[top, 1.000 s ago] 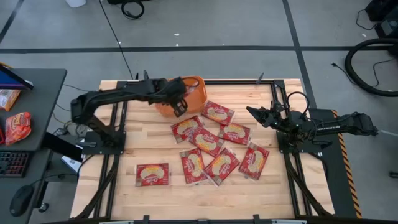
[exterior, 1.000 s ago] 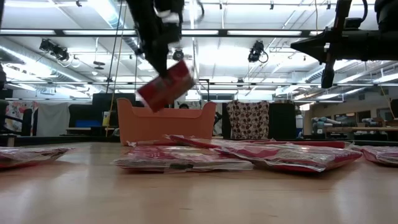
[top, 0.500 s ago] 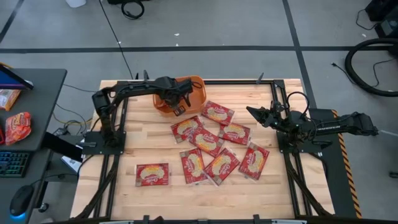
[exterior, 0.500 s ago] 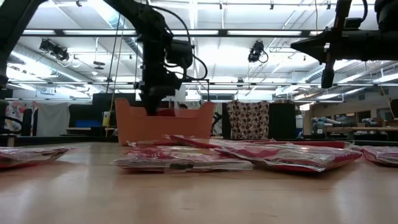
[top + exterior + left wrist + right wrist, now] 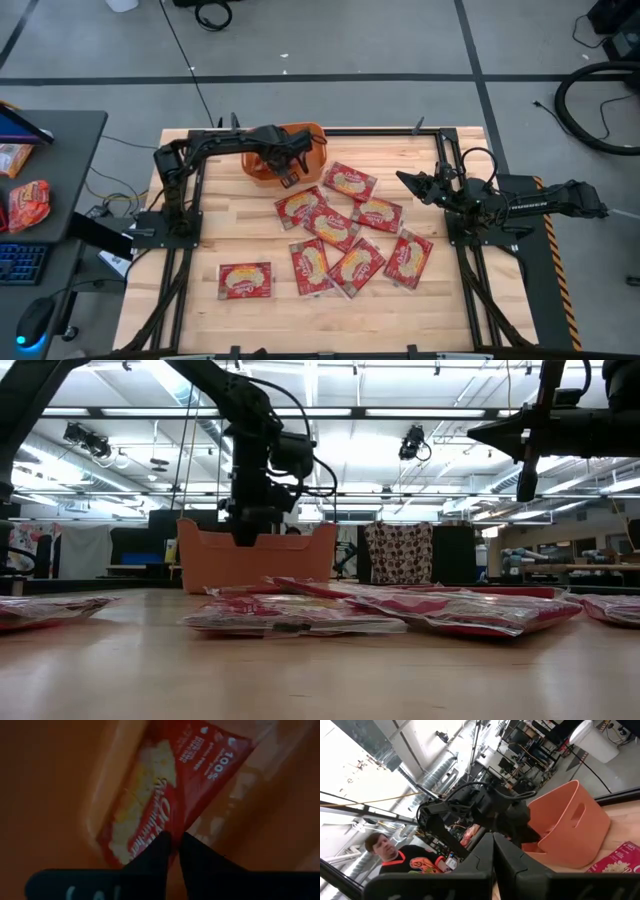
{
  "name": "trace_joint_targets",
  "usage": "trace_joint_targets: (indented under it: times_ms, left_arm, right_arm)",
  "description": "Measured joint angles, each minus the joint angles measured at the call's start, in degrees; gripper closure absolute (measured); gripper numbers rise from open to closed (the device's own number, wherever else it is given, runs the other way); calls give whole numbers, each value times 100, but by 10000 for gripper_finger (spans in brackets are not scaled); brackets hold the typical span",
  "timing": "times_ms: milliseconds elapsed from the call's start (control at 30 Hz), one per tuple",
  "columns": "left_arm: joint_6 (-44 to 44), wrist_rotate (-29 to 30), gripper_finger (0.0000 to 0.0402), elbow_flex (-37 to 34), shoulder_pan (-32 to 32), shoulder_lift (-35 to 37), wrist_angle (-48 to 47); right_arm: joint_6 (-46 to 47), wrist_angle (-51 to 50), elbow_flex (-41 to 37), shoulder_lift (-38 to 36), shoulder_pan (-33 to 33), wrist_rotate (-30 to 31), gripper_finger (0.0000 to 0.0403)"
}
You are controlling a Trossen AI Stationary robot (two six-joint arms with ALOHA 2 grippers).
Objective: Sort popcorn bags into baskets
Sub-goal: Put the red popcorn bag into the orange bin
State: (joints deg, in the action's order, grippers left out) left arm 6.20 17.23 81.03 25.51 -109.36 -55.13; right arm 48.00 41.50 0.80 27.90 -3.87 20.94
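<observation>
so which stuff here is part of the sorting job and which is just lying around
Job:
- popcorn bags on the table
- bag in the tub, at the left gripper
- orange tub

Lying about:
- snack packet on the side desk
- keyboard
- mouse
</observation>
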Motion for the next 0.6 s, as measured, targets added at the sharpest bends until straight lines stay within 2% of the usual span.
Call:
trace_joint_targets:
  times_ms: [167, 367, 500, 600]
  left_arm:
    - [-456, -254, 316, 0, -153, 403, 145]
    - [-1353, -327, 306, 4, -567, 1031, 453]
    - [-1391, -505, 293, 4, -1029, 1162, 550]
    - [-1030, -649, 277, 7, -1411, 1164, 548]
  right_arm:
    - [0, 0, 0, 0, 0, -54, 393]
    - [-15, -2, 0, 0, 0, -99, 393]
    - [-40, -4, -2, 0, 1, -106, 393]
    - [-104, -3, -2, 0, 0, -143, 393]
